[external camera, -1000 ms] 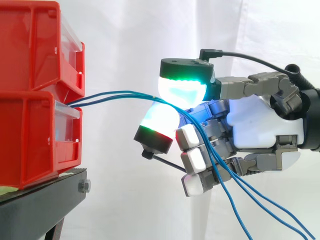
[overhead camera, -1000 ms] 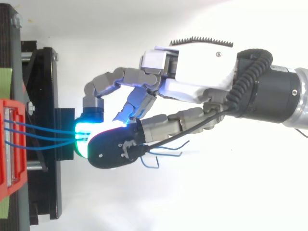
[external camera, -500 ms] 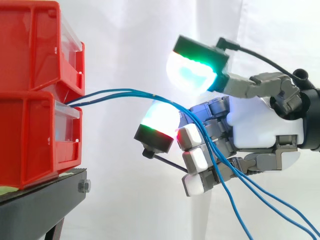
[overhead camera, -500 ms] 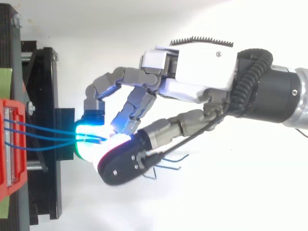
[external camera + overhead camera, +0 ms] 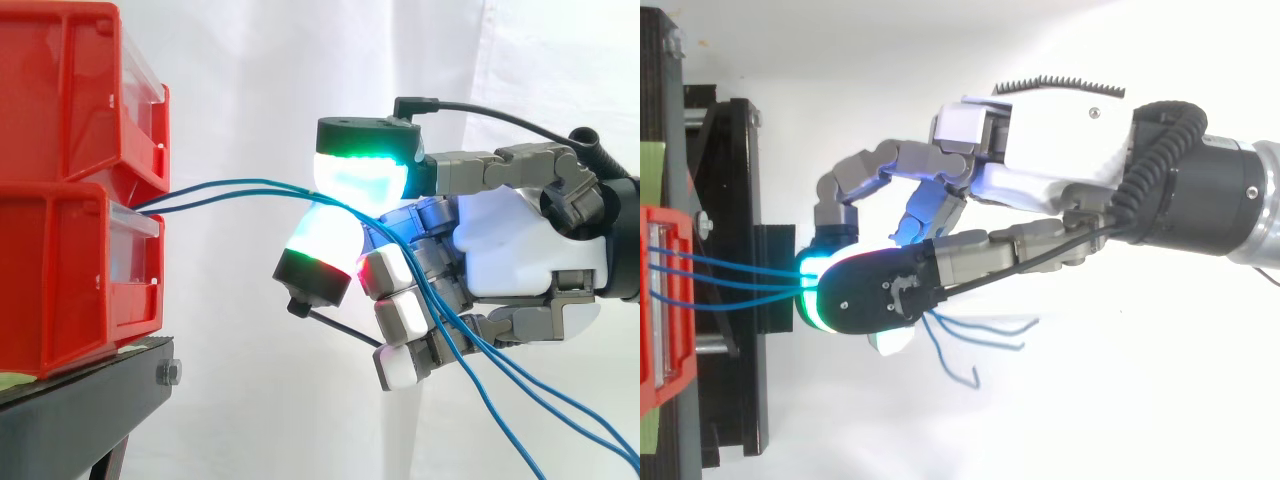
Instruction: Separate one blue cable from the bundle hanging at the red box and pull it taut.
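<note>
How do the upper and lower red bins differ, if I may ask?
The blue cables run out of the lower red bin at its top front edge; none leave the upper red bin. The lower red bin rests on the black stand, the upper red bin on the lower one. Both are red with a clear front.

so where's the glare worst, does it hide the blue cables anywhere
Side view: on the hand the glowing pads burn out to white-cyan where they pinch, but the blue cables stay visible there. Top view: the white surface under the hand is washed bright, yet the cables' loose ends stand out against it.
</note>
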Available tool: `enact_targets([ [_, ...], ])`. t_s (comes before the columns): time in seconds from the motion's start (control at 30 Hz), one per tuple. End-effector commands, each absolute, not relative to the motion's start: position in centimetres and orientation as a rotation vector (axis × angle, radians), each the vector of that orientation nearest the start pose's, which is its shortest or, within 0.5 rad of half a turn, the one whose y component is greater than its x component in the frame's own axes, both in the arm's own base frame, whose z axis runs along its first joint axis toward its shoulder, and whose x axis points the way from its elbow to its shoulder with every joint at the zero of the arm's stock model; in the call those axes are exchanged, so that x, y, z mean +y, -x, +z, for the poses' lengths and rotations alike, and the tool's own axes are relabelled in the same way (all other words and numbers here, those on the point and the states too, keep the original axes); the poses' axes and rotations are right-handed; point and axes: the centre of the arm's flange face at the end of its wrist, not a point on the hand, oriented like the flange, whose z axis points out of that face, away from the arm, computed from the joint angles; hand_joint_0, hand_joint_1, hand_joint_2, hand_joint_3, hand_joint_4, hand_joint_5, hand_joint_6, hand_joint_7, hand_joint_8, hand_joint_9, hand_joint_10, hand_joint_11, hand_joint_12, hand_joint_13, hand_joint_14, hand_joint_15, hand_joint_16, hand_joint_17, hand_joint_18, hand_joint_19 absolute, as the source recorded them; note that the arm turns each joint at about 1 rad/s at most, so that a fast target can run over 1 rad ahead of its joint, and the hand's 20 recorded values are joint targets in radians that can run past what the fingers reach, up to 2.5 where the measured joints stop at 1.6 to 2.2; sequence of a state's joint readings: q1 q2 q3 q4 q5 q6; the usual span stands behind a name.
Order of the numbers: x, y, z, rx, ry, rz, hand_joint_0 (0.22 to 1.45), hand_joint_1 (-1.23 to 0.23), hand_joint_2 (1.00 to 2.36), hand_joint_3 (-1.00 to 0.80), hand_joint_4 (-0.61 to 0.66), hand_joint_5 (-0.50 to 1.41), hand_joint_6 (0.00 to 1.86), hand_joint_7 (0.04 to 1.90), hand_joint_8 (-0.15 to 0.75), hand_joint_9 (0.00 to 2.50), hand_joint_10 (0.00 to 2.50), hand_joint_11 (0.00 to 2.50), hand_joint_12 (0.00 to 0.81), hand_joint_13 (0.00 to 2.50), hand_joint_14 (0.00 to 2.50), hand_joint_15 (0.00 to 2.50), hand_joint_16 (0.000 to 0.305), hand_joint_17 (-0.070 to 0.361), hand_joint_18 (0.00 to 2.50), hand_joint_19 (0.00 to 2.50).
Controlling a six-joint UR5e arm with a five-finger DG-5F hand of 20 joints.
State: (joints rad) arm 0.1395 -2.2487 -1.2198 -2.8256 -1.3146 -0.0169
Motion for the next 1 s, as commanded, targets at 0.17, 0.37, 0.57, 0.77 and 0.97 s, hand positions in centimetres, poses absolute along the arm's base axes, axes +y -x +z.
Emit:
enact_targets([
  [0.17,-5.66,-74.83,26.72,1.126,-1.261,1.092,0.70,-0.76,1.02,-0.08,0.26,-0.12,0.60,1.29,0.370,1.16,0.02,0.72,0.388,1.20,0.02,0.56,0.035,0.079,0.91,0.46],
  [0.37,-5.68,-74.80,26.65,1.125,-1.264,1.091,0.68,-0.81,1.02,-0.19,0.24,-0.13,0.64,1.25,0.367,1.15,0.02,0.72,0.388,1.19,0.02,0.56,0.036,0.080,0.91,0.45],
  [0.57,-5.46,-74.81,26.65,1.126,-1.264,1.093,0.74,-0.87,1.01,-0.31,0.23,-0.16,0.71,1.10,0.354,1.11,0.02,0.75,0.388,1.15,0.02,0.55,0.036,0.080,0.90,0.45],
  [0.77,-5.34,-74.85,26.72,1.126,-1.262,1.095,0.83,-0.94,1.01,-0.44,0.19,-0.18,0.81,1.05,0.337,1.08,0.02,0.76,0.377,1.13,0.02,0.56,0.034,0.075,0.86,0.44],
  [0.97,-5.34,-74.85,26.72,1.124,-1.265,1.098,0.72,-0.91,1.00,-0.50,0.23,-0.18,0.82,1.06,0.338,1.08,0.02,0.78,0.377,1.13,0.02,0.56,0.033,0.075,0.89,0.42],
])
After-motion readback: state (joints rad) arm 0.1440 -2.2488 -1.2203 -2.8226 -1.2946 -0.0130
